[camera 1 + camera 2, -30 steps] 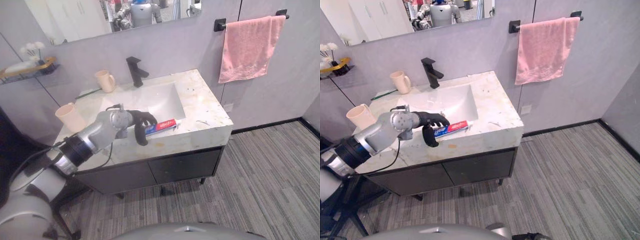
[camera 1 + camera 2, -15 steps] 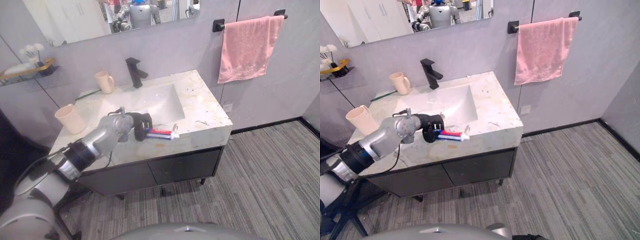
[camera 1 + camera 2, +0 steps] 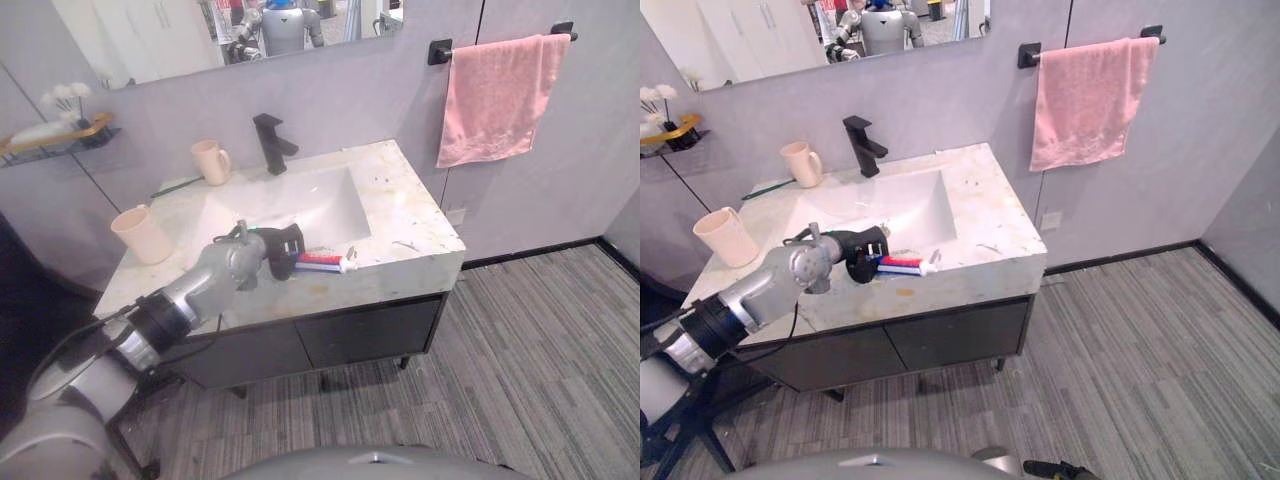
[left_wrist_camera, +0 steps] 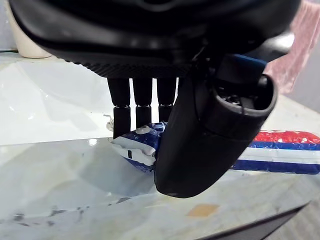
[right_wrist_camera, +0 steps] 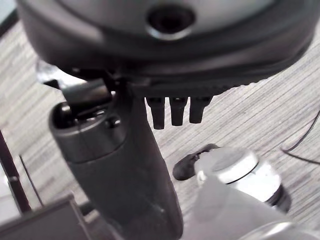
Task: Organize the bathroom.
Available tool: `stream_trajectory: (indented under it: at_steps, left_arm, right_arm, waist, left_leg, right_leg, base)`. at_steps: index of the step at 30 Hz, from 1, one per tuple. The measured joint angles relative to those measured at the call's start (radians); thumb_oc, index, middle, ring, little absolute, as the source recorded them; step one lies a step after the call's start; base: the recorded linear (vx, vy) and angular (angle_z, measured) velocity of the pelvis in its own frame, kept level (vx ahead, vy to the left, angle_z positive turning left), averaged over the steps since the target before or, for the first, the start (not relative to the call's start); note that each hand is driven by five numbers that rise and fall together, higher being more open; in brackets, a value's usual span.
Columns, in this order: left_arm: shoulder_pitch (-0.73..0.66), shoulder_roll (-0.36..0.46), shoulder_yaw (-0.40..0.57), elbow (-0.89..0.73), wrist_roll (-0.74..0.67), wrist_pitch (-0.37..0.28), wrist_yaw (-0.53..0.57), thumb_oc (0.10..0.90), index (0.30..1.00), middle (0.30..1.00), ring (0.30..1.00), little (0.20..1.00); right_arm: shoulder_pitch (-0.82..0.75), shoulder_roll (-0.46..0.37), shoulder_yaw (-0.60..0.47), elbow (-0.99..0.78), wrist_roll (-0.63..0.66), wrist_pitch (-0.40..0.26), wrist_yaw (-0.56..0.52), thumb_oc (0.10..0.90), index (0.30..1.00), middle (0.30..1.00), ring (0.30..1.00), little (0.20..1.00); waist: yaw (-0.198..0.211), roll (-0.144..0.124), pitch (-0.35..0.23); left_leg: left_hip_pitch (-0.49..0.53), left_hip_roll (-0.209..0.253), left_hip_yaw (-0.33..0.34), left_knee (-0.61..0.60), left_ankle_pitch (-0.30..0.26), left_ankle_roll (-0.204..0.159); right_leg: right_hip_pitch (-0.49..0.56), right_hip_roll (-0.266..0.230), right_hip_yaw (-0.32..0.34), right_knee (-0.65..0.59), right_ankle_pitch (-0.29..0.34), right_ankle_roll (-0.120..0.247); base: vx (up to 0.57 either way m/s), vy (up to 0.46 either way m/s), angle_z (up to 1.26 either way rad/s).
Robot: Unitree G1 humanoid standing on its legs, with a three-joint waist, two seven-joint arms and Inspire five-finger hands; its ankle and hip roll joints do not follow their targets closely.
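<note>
Toothpaste tube (image 3: pixel 322 263), red, white and blue, lies along the front edge of the marble bench (image 3: pixel 410 235), just in front of the white sink basin (image 3: pixel 300 200). The left hand (image 3: pixel 281 249) sits at the tube's left end; in the left wrist view its fingers (image 4: pixel 143 100) reach down behind the tube and the thumb crosses in front, so the hand seems to pinch it, though the thumb hides the contact. The right hand (image 5: pixel 120 150) hangs over the striped floor with its fingers straight and holding nothing. A black faucet (image 3: pixel 270 143) stands behind the basin, a cream mug (image 3: pixel 211 162) to its left. A peach cup (image 3: pixel 141 235) stands near the bench's left edge. A pink towel (image 3: pixel 497 95) hangs on the wall bar.
</note>
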Motion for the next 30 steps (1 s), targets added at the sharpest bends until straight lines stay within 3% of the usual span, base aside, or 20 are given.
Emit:
stream_trajectory:
  at_steps: [4,7,8,10,11,15,18,21,26,30]
  left_arm:
    - [0.090,-0.029,0.119,0.001,-0.235,-0.037,0.162,0.400,0.300,0.300,0.300,0.300]
    - [0.181,-0.063,0.252,-0.006,-0.342,-0.079,0.232,0.400,0.300,0.300,0.300,0.300]
    - [0.210,-0.074,0.300,-0.010,-0.382,-0.089,0.272,0.400,0.300,0.300,0.300,0.300]
    - [0.279,-0.117,0.415,-0.043,-0.452,-0.096,0.310,0.400,0.300,0.300,0.300,0.300]
    - [0.293,-0.142,0.453,-0.045,-0.505,-0.111,0.341,0.400,0.300,0.300,0.300,0.300]
    - [0.364,-0.220,0.569,-0.099,-0.606,-0.155,0.443,0.400,0.300,0.300,0.300,0.300]
    - [0.381,-0.241,0.574,-0.106,-0.645,-0.209,0.518,0.400,0.300,0.300,0.300,0.300]
    - [0.385,-0.286,0.573,-0.129,-0.667,-0.258,0.589,0.400,0.300,0.300,0.300,0.300]
    - [0.383,-0.347,0.557,-0.243,-0.683,-0.372,0.610,0.400,0.300,0.300,0.300,0.300]
    - [0.379,-0.348,0.554,-0.276,-0.683,-0.489,0.616,0.400,0.300,0.300,0.300,0.300]
  right_arm:
    - [0.054,-0.002,-0.085,-0.208,0.086,-0.114,-0.138,0.800,0.900,0.900,0.900,0.900]
    - [0.096,-0.001,-0.173,-0.436,0.116,-0.142,-0.292,0.800,0.900,0.900,0.900,0.900]
    - [0.103,-0.007,-0.221,-0.522,0.117,-0.163,-0.363,0.800,0.900,0.900,0.900,0.900]
    - [0.115,-0.015,-0.334,-0.673,0.116,-0.162,-0.451,0.800,0.900,0.900,0.900,0.900]
    - [0.117,-0.057,-0.375,-0.710,0.097,-0.203,-0.506,0.800,0.900,0.900,0.900,0.900]
    - [0.113,-0.177,-0.567,-1.022,-0.096,-0.197,-0.737,0.800,0.900,0.900,0.900,0.900]
    - [0.062,-0.267,-0.571,-1.259,-0.242,-0.200,-0.826,0.800,0.900,0.900,0.900,0.900]
    - [-0.070,-0.335,-0.457,-1.438,-0.327,-0.222,-0.815,0.800,0.900,0.900,0.900,0.900]
    - [-0.298,-0.400,-0.145,-1.523,-0.328,-0.246,-0.560,0.800,0.900,0.900,0.900,0.900]
    - [-0.360,-0.395,-0.005,-1.526,-0.206,-0.200,-0.349,0.800,0.900,0.900,0.900,0.900]
  waist:
    - [-0.002,-0.026,0.017]
    - [-0.017,-0.043,0.029]
    - [-0.025,-0.063,0.040]
    - [-0.032,-0.073,0.048]
    - [-0.030,-0.086,0.054]
    - [-0.038,-0.101,0.067]
    - [-0.049,-0.107,0.071]
    - [-0.053,-0.110,0.072]
    - [0.007,-0.116,0.073]
    - [0.056,-0.119,0.072]
  left_leg:
    - [0.000,0.000,0.010,0.000,0.002,0.005]
    - [-0.002,-0.001,0.015,0.000,0.003,0.004]
    - [-0.001,-0.002,0.017,0.000,0.003,0.002]
    - [-0.002,-0.004,0.025,0.000,0.004,0.001]
    - [0.001,-0.006,0.028,0.000,0.002,0.002]
    - [0.002,-0.017,0.040,0.000,-0.006,0.011]
    - [0.007,-0.019,0.054,0.000,-0.009,0.013]
    - [0.013,-0.020,0.072,0.000,-0.010,0.013]
    - [0.009,-0.018,0.061,0.000,-0.006,0.014]
    - [-0.007,-0.019,0.039,0.001,0.003,0.009]
  right_leg:
    - [-0.006,0.001,0.012,0.000,0.003,0.000]
    - [-0.011,0.001,0.017,0.000,0.005,0.001]
    - [-0.011,0.001,0.019,0.000,0.005,0.001]
    - [-0.015,-0.001,0.028,0.001,0.008,0.001]
    - [-0.014,-0.002,0.031,0.001,0.008,0.002]
    - [-0.021,-0.007,0.045,0.001,0.008,0.006]
    - [-0.023,-0.007,0.062,0.001,0.014,0.006]
    - [-0.028,-0.006,0.080,0.000,0.022,0.005]
    - [-0.028,-0.005,0.069,0.000,0.022,0.008]
    - [-0.031,-0.007,0.050,0.000,0.025,0.004]
  base:
    - [-0.05,0.025,-0.08]
    - [-0.04,0.044,-0.05]
    - [-0.03,0.069,-0.07]
    - [0.00,0.062,-0.10]
    - [0.01,0.056,-0.09]
    - [0.02,0.111,-0.08]
    - [-0.01,0.104,-0.16]
    - [-0.03,0.048,-0.19]
    - [-0.03,0.015,0.05]
    - [-0.01,-0.004,0.16]
